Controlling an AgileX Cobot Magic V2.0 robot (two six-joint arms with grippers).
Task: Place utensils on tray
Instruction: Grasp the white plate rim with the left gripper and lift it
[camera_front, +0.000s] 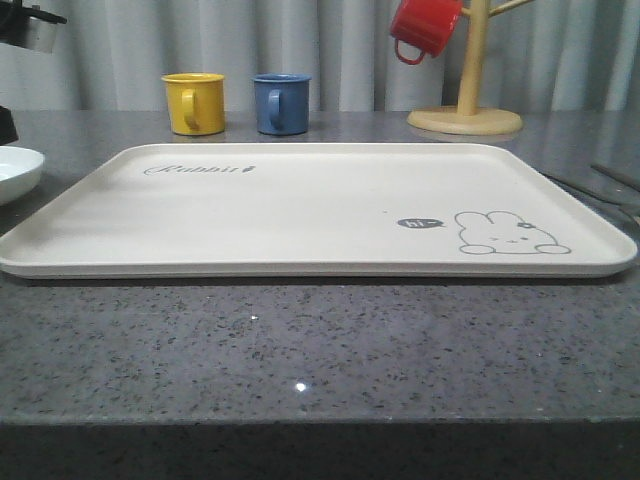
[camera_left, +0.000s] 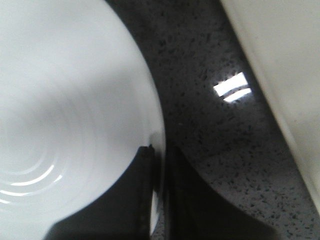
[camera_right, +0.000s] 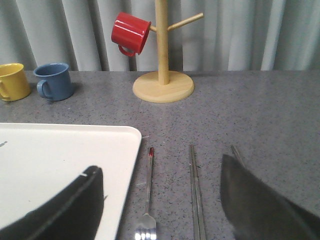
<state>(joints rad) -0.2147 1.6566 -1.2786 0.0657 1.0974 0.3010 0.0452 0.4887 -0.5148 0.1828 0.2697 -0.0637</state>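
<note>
The cream tray (camera_front: 300, 215) with its rabbit drawing lies across the middle of the counter, and its corner (camera_right: 60, 160) is in the right wrist view. On the grey counter just beside that corner lie a silver fork (camera_right: 148, 197) and a pair of chopsticks (camera_right: 196, 195). A third thin handle (camera_right: 236, 152) peeks out behind one finger. The same utensils (camera_front: 615, 200) appear as thin lines at the front view's right edge. My right gripper (camera_right: 161, 167) hangs open above the fork and chopsticks, holding nothing. My left gripper (camera_left: 160, 150) is slightly open, hovering over a plate's rim.
A round white plate (camera_front: 15, 170) sits left of the tray, also under the left gripper (camera_left: 65, 100). Behind the tray stand a yellow mug (camera_front: 193, 102) and a blue mug (camera_front: 280, 103). A wooden mug tree (camera_front: 466, 110) at the back right carries a red mug (camera_front: 424, 27).
</note>
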